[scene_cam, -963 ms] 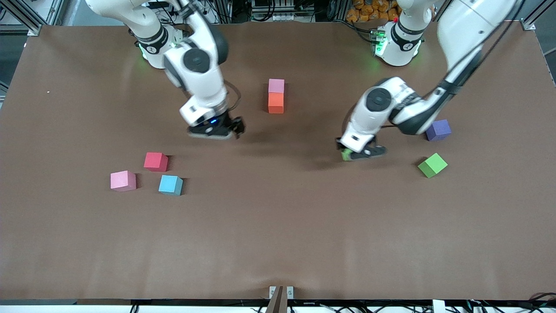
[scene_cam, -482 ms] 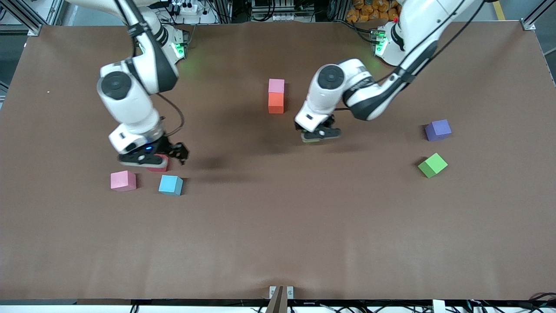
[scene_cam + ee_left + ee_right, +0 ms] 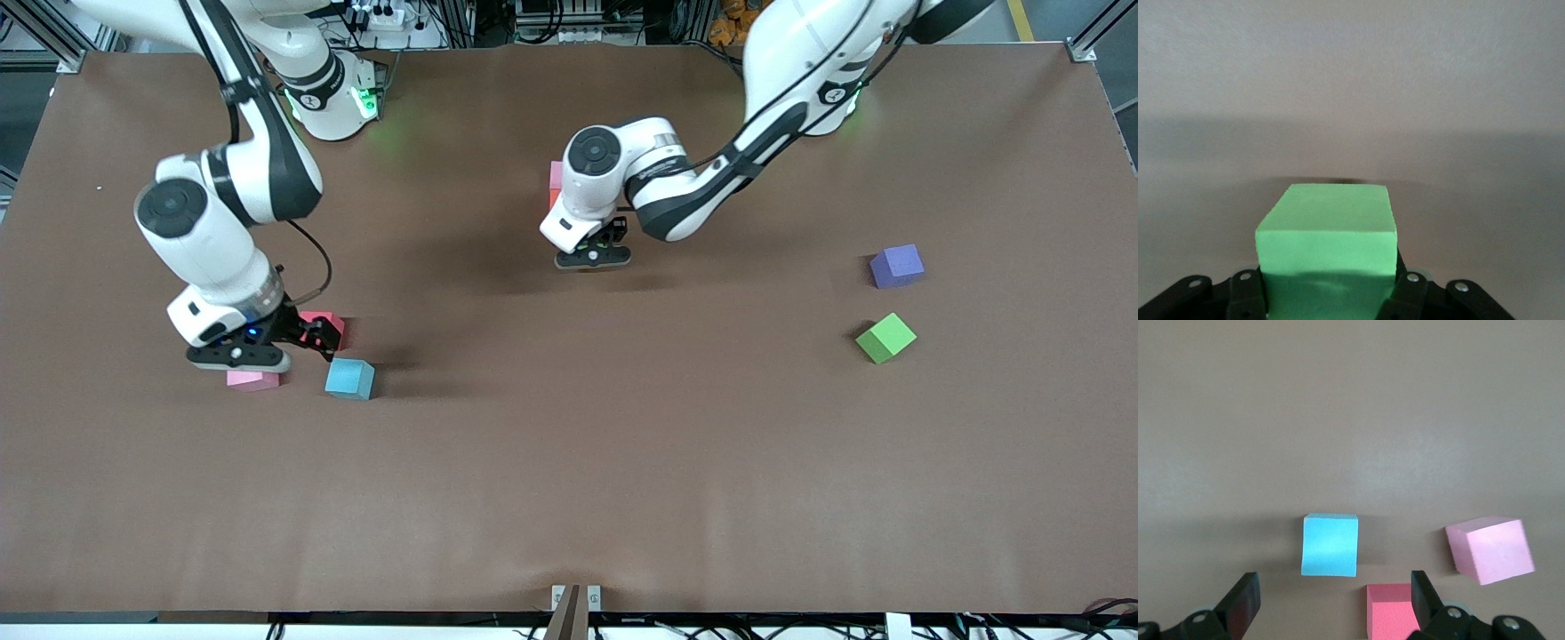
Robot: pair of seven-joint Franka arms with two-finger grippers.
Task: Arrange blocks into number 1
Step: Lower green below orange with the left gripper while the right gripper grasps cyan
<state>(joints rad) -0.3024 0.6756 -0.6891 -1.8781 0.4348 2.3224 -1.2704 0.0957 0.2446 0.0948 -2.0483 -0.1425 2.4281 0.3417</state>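
Writing: we read no brand, label or lettering on any block or on either arm.
Left gripper [image 3: 594, 258]: we see it over the middle of the table [image 3: 569, 462], just nearer the front camera than the stacked pair, its fingers [image 3: 1408, 290] clenched on a bright green block [image 3: 1328, 250]; in the front view the wrist covers that block almost wholly.
Right gripper [image 3: 316, 336]: we see it high over the cluster toward the right arm's end of the table, fingers [image 3: 1245, 603] spread wide and holding nothing, the red block between them in its wrist view.
Red block [image 3: 322, 320]: on the table, half covered by the right gripper from the front; in the right wrist view [image 3: 1390, 610] its lower part is cut off by the frame edge.
Light pink block [image 3: 253, 380]: on the table near the red one and nearer the front camera; only its lower edge shows under the right gripper from the front, while the wrist view [image 3: 1490, 550] shows it whole and turned at an angle.
Sky blue block [image 3: 349, 378]: on the table just beside the red block, nearer the front camera, fully visible.
Stacked pair: a second pink block [image 3: 555, 174] shows as a sliver at the left arm's wrist; the orange block [image 3: 552, 199] below it is barely visible.
Second green block [image 3: 885, 337]: on the table toward the left arm's end, turned at an angle, unobstructed.
Purple block [image 3: 896, 266]: near that green one, farther from the front camera.
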